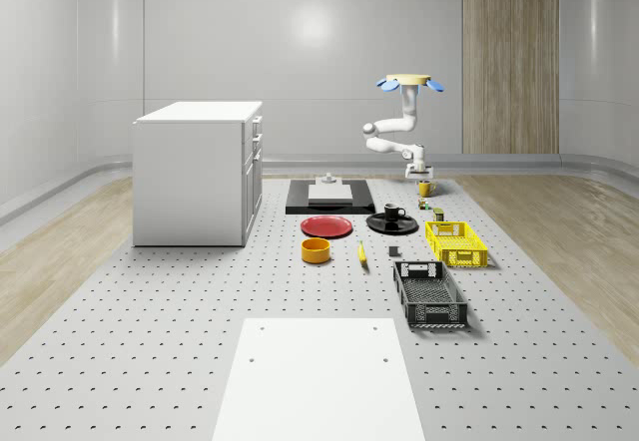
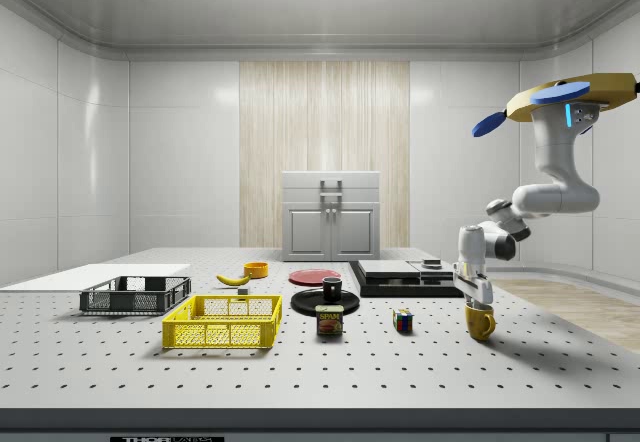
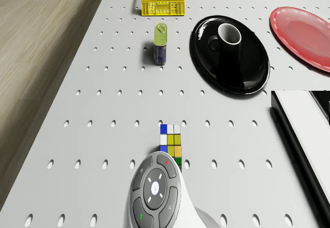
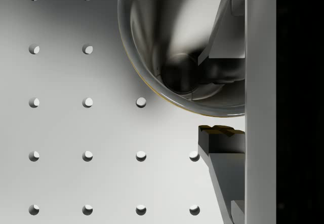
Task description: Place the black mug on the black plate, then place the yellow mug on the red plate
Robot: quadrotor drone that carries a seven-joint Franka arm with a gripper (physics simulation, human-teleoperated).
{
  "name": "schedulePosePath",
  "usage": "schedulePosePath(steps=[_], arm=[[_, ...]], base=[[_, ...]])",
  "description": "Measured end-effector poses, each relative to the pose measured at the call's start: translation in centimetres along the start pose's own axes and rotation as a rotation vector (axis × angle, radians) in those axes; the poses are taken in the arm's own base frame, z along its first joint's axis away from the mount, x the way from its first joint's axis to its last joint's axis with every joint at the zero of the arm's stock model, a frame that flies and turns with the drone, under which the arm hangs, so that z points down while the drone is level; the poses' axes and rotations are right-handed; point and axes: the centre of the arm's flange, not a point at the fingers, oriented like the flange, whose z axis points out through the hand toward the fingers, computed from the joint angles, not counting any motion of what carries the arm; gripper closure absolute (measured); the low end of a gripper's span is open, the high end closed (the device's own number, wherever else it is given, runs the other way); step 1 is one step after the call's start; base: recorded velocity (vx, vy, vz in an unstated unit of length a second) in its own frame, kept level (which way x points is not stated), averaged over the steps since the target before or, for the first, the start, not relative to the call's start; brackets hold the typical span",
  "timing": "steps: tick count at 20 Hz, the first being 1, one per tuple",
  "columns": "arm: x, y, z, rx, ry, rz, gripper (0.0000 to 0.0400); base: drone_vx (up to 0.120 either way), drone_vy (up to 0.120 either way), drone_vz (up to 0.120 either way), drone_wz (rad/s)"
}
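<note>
1 finger of the gripper (image 2: 477, 307) sits inside the yellow mug (image 2: 481, 324) and 1 outside, clamping its wall on the table (image 2: 560, 362), while the drone (image 2: 560, 97) hovers above and the red plate (image 2: 314, 276) lies in the side view almost directly behind the black mug (image 2: 331, 288) on the black plate (image 2: 325, 303).

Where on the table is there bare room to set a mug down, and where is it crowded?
Bare: the red plate, and the near table between the white sheet and the black crate. Crowded: around the black plate, already holding the black mug, by the yellow crate.
</note>
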Motion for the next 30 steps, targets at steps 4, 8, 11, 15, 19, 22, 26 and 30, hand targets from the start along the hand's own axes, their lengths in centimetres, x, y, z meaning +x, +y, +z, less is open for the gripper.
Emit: schedulePosePath(steps=[4, 8, 11, 15, 19, 22, 26, 30], arm=[[0.0, 0.0, -0.2, 0.000, 0.000, 0.000, 0.0288], [0.0, 0.0, -1.5, 0.000, 0.000, 0.000, 0.0289], [0.0, 0.0, -2.7, 0.000, 0.000, 0.000, 0.0290], [0.0, 0.0, -3.9, 0.000, 0.000, 0.000, 0.0290], [0.0, 0.0, -4.4, 0.000, 0.000, 0.000, 0.0290], [0.0, 0.0, -4.6, 0.000, 0.000, 0.000, 0.0290], [0.0, 0.0, -4.7, 0.000, 0.000, 0.000, 0.0290], [0.0, 0.0, -4.8, 0.000, 0.000, 0.000, 0.0290]], base=[[0.000, 0.000, 0.000, 0.000], [0.000, 0.000, 0.010, 0.000], [0.000, 0.000, 0.120, 0.000], [0.030, 0.000, 0.120, 0.000], [0.120, -0.120, 0.120, 0.000], [0.120, -0.120, 0.120, 0.000], [0.120, -0.120, 0.060, 0.000], [0.120, -0.120, 0.000, 0.000]])
